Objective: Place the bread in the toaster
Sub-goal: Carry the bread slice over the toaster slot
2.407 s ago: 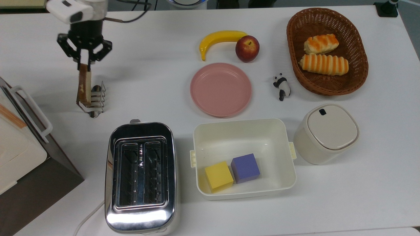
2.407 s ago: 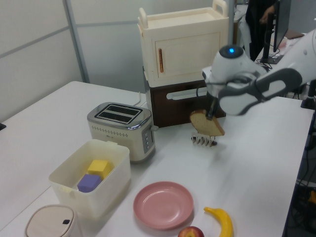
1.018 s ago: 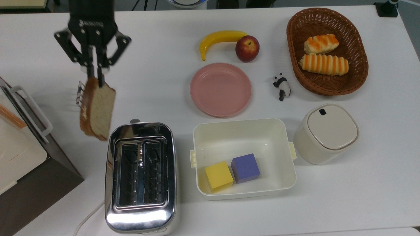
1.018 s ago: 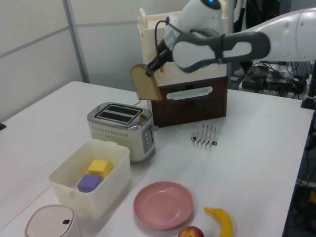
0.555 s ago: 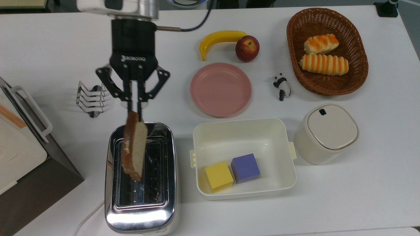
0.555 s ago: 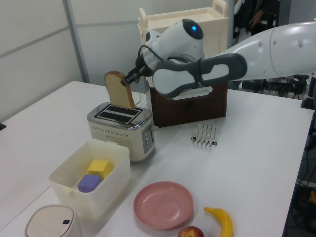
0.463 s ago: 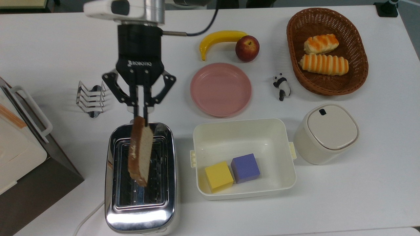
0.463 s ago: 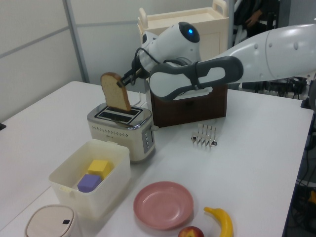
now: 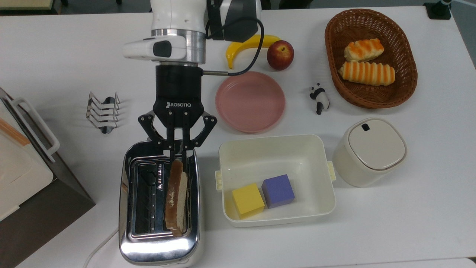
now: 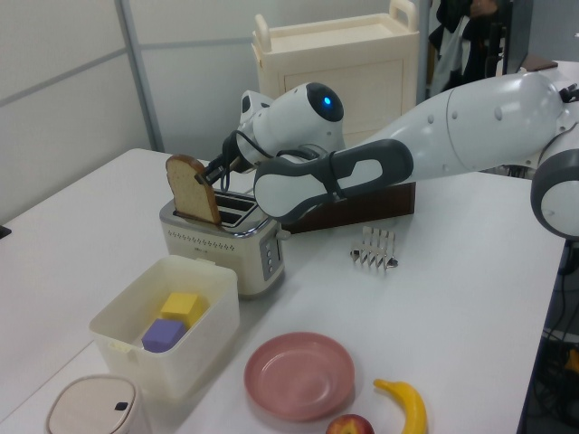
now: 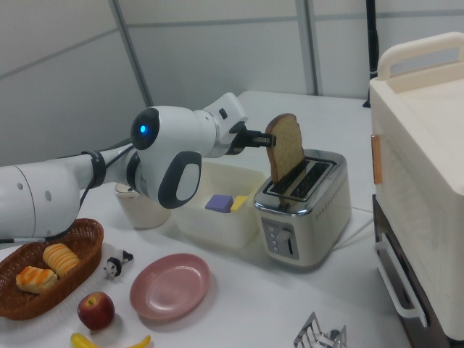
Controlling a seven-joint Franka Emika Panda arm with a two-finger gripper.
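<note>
A pink plate (image 9: 250,101), wire toast rack (image 9: 103,111), banana (image 9: 238,47) and apple (image 9: 280,54) sit on the white table (image 9: 409,223).

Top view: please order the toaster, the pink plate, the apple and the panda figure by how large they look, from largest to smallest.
1. The toaster, largest, though it stands taller and so nearer the camera.
2. The pink plate.
3. The apple.
4. The panda figure, smallest.

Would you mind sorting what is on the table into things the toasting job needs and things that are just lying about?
Needed: the bread, held by the pincer; the toaster.

Lying about: toast rack, pink plate, banana, apple, panda figure, basket, white bin, lidded pot.
</note>
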